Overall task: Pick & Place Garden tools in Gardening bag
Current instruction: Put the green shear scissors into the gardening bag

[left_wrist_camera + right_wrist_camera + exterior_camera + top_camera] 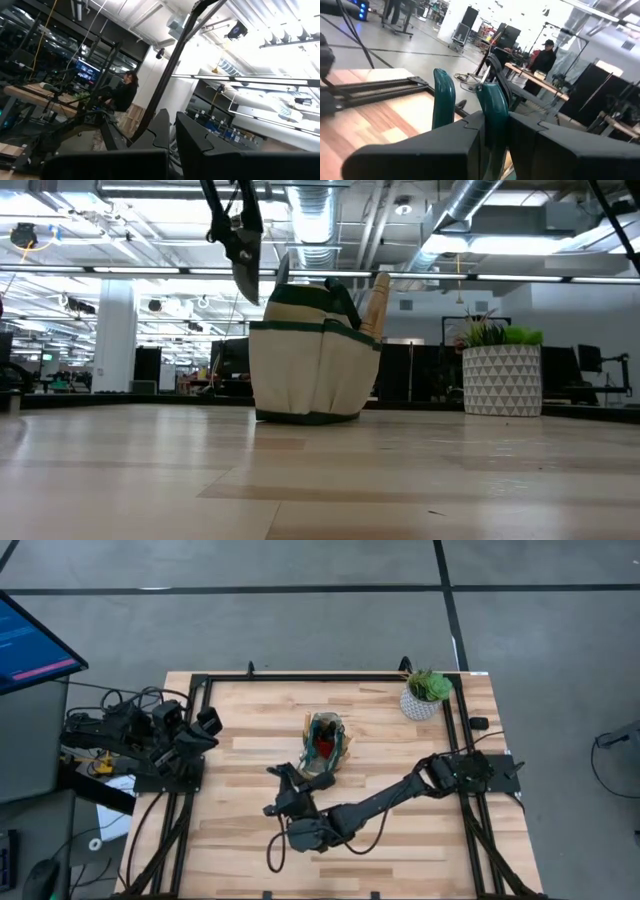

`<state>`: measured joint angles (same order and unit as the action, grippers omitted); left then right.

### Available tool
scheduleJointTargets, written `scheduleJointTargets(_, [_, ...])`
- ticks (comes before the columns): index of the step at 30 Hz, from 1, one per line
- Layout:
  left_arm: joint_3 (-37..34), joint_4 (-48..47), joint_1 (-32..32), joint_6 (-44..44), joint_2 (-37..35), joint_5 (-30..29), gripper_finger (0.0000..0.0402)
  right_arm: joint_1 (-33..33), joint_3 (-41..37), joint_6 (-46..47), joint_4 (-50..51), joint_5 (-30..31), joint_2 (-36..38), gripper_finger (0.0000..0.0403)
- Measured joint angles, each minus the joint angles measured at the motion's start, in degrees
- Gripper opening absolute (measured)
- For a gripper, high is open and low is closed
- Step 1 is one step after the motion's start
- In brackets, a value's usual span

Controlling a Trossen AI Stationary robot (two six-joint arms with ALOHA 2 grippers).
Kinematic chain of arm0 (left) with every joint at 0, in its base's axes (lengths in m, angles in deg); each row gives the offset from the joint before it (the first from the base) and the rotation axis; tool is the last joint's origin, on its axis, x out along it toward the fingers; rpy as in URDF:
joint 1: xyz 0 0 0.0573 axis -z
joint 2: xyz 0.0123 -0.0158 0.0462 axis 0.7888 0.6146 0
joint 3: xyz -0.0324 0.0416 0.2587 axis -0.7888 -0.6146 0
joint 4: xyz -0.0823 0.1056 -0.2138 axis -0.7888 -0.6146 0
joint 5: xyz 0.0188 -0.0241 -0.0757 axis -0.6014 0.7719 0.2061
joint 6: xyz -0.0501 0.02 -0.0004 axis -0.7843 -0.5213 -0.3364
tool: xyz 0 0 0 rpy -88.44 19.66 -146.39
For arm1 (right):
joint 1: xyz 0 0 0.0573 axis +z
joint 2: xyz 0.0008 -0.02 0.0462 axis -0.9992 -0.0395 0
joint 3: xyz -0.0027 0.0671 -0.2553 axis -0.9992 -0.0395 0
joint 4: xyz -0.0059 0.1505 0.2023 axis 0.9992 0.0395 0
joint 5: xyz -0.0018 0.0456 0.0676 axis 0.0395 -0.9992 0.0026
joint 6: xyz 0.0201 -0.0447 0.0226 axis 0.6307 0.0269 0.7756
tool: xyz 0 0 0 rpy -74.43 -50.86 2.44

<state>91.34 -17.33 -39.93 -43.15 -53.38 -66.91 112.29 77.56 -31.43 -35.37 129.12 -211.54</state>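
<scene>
The beige gardening bag (325, 748) with dark green trim stands upright on its base mid-table and also shows in the low view (313, 355). Wooden trowel handles (378, 302) and a red item (323, 746) stick out of its top. My right gripper (283, 783) is just near-left of the bag and is shut on the green-handled pruning shears (470, 105). Their dark blades (244, 272) hang in the air beside the bag's top. My left gripper (207, 725) waits shut at the table's left edge, folded back. My right gripper pinches one green handle of the shears (495, 112) between its two fingers. The other handle (443, 97) stands free beside them. The shears are lifted clear of the table, with the blades (244, 272) pointing down.
A green plant in a white patterned pot (422, 698) stands at the far right corner and shows in the low view (502, 378). A black metal frame (200, 690) runs round the table's edges. Bare wood lies near and left of the bag. People stand in the room behind.
</scene>
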Motion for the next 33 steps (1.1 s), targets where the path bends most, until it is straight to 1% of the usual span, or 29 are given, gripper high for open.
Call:
scheduleJointTargets(5, [0.00, 0.00, 0.00, 0.00, 0.00, -0.04, 0.0002, -0.74, 0.00, -4.12, 1.74, 0.03, 0.04, 0.0047])
scheduleJointTargets(12, [0.00, -0.01, 0.00, 0.00, 0.00, -0.05, 0.0002, -1.69, 0.00, -2.13, 7.40, 0.01, 0.04, 0.0047])
scheduleJointTargets(15, [0.00, -0.02, 0.00, 0.00, 0.00, -0.07, 0.0002, -1.92, 0.00, 1.82, 10.39, 0.00, 0.04, 0.0047])
scheduleJointTargets(21, [0.00, -0.02, 0.00, 0.00, 0.00, -0.09, 0.0002, -1.79, 0.00, 16.91, 22.13, -0.07, 0.04, 0.0047])
scheduleJointTargets(25, [0.00, -0.04, 0.00, 0.00, 0.00, -0.11, 0.0002, -1.76, 0.00, 21.30, 26.53, -0.07, 0.04, 0.0047])
scheduleJointTargets(33, [0.00, -0.07, 0.00, 0.00, 0.00, -0.13, 0.0002, -2.19, -2.96, 32.25, 27.89, -0.03, 0.13, 0.0047])
